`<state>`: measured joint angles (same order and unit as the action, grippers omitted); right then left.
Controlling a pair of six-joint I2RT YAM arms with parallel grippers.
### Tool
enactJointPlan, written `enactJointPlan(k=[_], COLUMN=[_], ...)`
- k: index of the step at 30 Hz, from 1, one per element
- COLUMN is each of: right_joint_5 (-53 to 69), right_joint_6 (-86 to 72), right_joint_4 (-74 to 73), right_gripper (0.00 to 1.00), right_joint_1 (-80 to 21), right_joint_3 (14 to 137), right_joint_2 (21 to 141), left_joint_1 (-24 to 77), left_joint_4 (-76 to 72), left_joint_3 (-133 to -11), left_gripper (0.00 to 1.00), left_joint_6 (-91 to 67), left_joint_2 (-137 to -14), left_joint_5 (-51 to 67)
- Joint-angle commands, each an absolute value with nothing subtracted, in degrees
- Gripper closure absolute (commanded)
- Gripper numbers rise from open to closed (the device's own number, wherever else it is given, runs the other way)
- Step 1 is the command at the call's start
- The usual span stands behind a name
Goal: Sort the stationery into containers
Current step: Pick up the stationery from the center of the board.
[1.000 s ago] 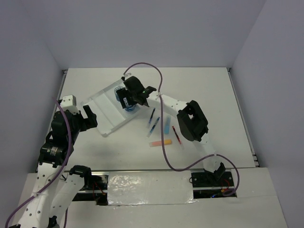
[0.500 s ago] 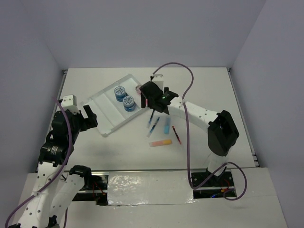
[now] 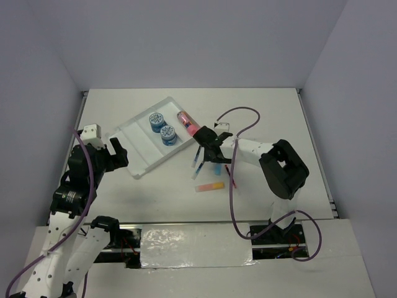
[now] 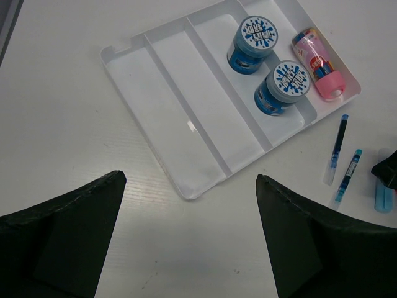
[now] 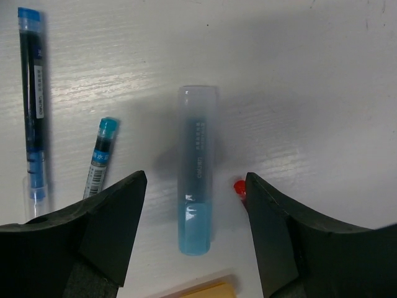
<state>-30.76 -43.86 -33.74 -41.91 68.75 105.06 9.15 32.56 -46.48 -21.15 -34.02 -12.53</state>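
Note:
The white tray (image 3: 139, 146) lies at the table's left, also in the left wrist view (image 4: 180, 93). Two blue tubs (image 3: 156, 121) (image 3: 167, 135) stand in one compartment. The pink tube (image 3: 187, 122) lies in the compartment at the tray's right edge. My right gripper (image 3: 211, 150) is open, and its jaws straddle the light-blue marker (image 5: 197, 167) without touching it. Two blue pens (image 5: 34, 105) (image 5: 99, 158), a red pen (image 3: 231, 177) and the orange-yellow marker (image 3: 209, 186) lie on the table. My left gripper (image 3: 115, 155) is open and empty near the tray's near corner.
The red pen's tip (image 5: 239, 186) lies right by my right finger. The orange-yellow marker's end (image 5: 198, 290) is just below the light-blue marker. Walls enclose the table on three sides.
My right gripper has left the tray and moved right and down over the light-blue marker. The pink tube now lies in the tray. The left arm has not moved.

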Motion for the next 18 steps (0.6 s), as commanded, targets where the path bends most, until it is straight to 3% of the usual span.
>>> enactJointPlan(k=[1,9,18], right_joint_5=[-30.3,-28.0,-26.6], right_joint_6=[-45.4,-44.7,-44.3], right_joint_4=[-30.2,-27.5,-26.3], right_gripper=[0.29,0.40,0.43], right_joint_1=[-41.0,-40.3,-39.3], right_joint_3=[68.6,67.7,67.1], right_joint_2=[103.5,106.3,107.8], left_joint_1=[9.5,9.6,9.6], left_joint_4=[30.8,30.7,30.7], left_joint_3=[-46.5,-46.4,-46.4], left_gripper=[0.01,0.01,0.01], left_joint_6=[-20.7,-20.7,-20.7], left_joint_2=[-33.7,-33.7,-33.7], left_joint_5=[-12.2,-12.2,-12.1])
